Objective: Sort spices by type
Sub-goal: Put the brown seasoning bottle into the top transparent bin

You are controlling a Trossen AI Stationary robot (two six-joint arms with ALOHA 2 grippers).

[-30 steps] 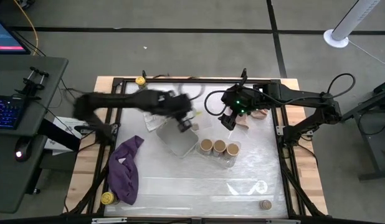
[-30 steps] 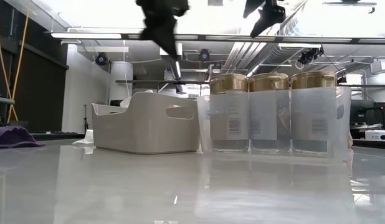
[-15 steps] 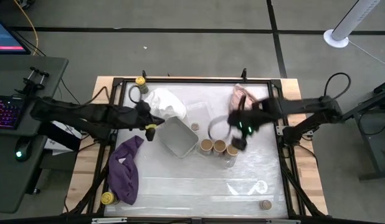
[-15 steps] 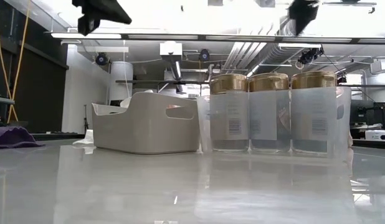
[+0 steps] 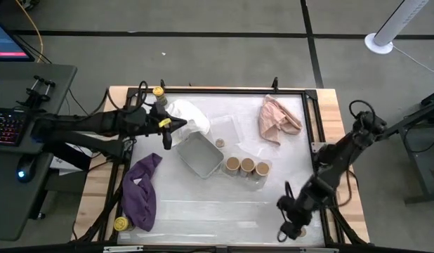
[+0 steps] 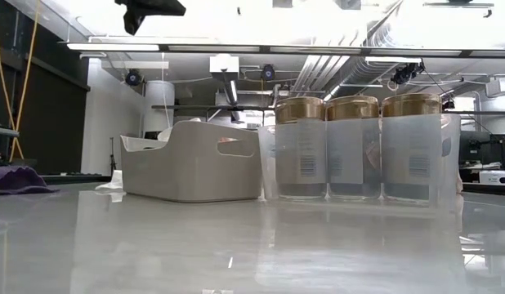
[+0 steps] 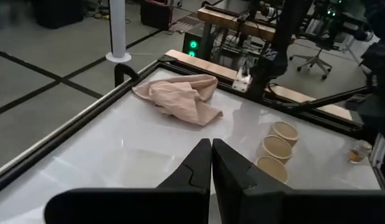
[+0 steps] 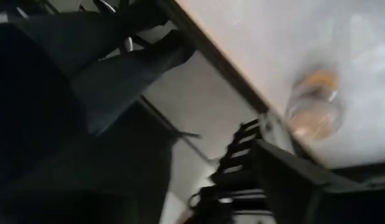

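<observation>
My left gripper (image 5: pixel 167 133), fingers pressed together on nothing, hangs at ten o'clock by the grey tray (image 5: pixel 200 156); my right gripper (image 5: pixel 291 226) sits at five o'clock beside a tiny brownish jar (image 5: pixel 300 230), opening unclear.

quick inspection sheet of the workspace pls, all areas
surface: white glossy table, no spills seen
job's things: three tan-topped jars in a row beside the grey tray; yellow-lid jars at two left corners; one tiny jar by the tray, another at the near right edge
clutter: white cloth, pink cloth, purple cloth
grippers: left gripper over the white cloth's edge, jaws shut, empty; right gripper near the edge jar
cables: loop on the right arm
surroundings: keyboard, fan base; a person's legs beyond the near edge
</observation>
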